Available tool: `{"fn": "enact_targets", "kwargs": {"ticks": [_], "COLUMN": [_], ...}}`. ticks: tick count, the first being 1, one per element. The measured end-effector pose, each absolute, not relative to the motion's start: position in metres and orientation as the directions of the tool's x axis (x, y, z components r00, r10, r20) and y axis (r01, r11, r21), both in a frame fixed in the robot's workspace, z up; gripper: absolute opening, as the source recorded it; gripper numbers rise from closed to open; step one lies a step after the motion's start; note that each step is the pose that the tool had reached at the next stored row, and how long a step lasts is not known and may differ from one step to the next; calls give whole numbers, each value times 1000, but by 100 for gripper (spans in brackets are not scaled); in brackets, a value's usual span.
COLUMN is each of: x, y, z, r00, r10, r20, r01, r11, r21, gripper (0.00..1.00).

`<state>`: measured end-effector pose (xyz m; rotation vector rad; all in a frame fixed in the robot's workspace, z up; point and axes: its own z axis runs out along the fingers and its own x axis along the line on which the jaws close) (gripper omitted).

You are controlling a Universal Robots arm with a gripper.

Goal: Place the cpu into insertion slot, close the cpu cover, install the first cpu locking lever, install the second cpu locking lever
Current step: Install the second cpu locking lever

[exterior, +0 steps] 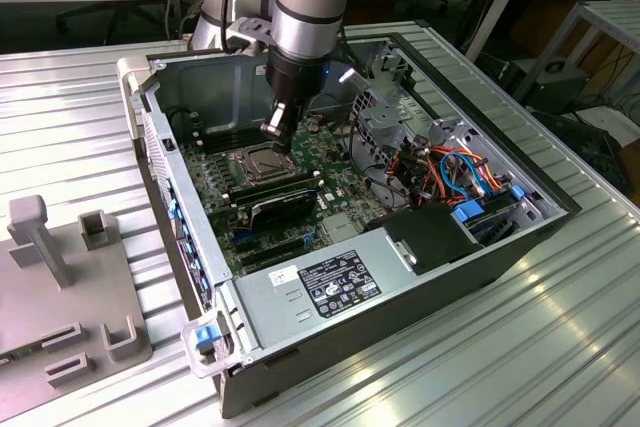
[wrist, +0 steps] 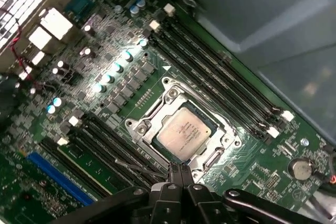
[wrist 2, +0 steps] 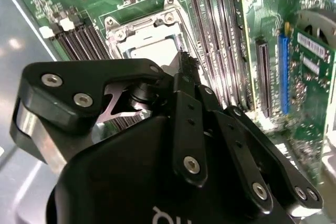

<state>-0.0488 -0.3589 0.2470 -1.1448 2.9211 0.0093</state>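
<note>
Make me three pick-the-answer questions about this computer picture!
1. Where is the cpu?
A. In the insertion slot
B. On a chair
C. Outside the case

2. What colour is the circuit board?
A. Red
B. Green
C. White

3. How are the fingers of the gripper?
A. Wide open
B. Shut together
C. Holding a screw

Answers: A, the silvery chip sits inside the square socket; B, the board around the socket is green; B, in the first wrist view the fingertips meet with nothing between them.

cpu (wrist: 184, 132): matt silvery metal | gripper (wrist: 178, 174): matt black
</note>
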Motion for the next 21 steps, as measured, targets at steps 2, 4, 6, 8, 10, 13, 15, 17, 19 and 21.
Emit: {"fn": "enact_targets", "kwargs": {"ticks": [2, 4, 6, 8, 10, 13, 15, 17, 19, 21], "x": [-48, -48, -48, -48, -47, -47, -47, -46, -46, -46], "y": [-359, -359, -359, -359, -359, -359, -359, -359, -359, -359], "z": [247, 247, 247, 247, 247, 247, 247, 247, 247, 247], "r00": [-692, -658, -625, -595, -554, -508, -470, -419, -369, -331], "r10": [-721, -753, -780, -804, -832, -861, -883, -908, -929, -944], "r20": [-6, -6, -6, -5, -5, -5, -5, -4, -4, -4], "r01": [-721, -753, -780, -804, -832, -861, -883, -908, -929, -944], "r11": [692, 658, 625, 594, 554, 508, 470, 419, 369, 331], "r21": [4, 4, 5, 5, 5, 5, 6, 6, 7, 7], "gripper": [11, 11, 11, 11, 11, 11, 11, 11, 11, 11]}}
